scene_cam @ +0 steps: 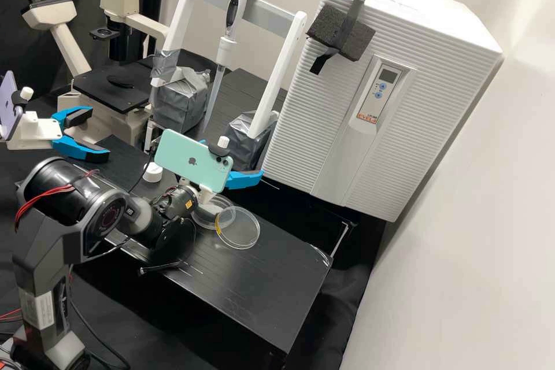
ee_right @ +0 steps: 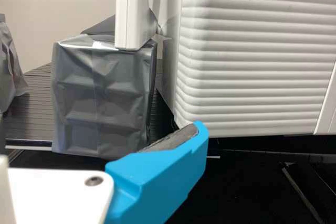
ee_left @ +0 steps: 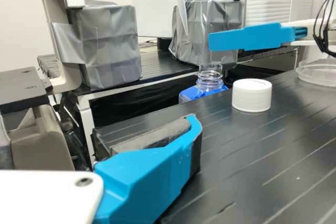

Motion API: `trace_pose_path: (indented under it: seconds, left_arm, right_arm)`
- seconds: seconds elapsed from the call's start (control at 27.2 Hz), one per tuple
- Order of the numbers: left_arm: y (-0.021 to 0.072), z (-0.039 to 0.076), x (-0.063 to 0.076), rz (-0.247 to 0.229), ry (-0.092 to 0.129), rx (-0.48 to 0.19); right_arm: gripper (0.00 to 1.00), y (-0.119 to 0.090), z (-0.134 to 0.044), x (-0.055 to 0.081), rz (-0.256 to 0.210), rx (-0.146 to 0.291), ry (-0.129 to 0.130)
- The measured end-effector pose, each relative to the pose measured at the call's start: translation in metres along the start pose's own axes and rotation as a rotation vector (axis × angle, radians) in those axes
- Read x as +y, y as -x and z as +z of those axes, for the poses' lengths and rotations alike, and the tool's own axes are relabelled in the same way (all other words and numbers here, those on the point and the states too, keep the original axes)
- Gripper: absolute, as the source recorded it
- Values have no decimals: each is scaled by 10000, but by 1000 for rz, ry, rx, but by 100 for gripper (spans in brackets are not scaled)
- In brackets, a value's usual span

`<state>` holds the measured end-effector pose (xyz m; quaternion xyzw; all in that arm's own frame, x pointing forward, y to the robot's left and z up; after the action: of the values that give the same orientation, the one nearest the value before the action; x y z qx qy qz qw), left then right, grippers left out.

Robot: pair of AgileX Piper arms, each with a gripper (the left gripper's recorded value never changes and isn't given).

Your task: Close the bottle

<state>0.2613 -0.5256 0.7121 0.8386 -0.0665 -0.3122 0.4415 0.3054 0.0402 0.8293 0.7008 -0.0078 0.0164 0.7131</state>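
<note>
I had the left gripper [scene_cam: 95,134] hanging level by the back-left corner of the surface [scene_cam: 272,277], spread and empty. The right gripper [scene_cam: 250,178] hovered above it, spread too. Bottle [ee_left: 210,80] sat uncapped just past the back edge, cap [ee_left: 252,95] close by.

High camera looks down on the bench [scene_cam: 272,277]; low wrist cameras share a taped block [ee_right: 100,98].

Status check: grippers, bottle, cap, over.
Left gripper: jaws open, empty. Right gripper raised near bottle. Bottle uncapped; cap loose on bench beside it. Petri dishes beyond cap.
</note>
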Motion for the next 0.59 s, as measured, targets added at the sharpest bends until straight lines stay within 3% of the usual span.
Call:
trace_pose_path:
  seconds: [0.37,0.52,0.59]
  left_arm:
    - [-6,11,-6,5,13,-7]
    - [-6,11,-6,5,13,-7]
    - [-6,11,-6,5,13,-7]
  right_arm:
    - [100,4,4,-4,-2,-2,0]
    - [100,117,-26,29,4,6,-9]
    - [100,253,-77,66,13,35,-24]
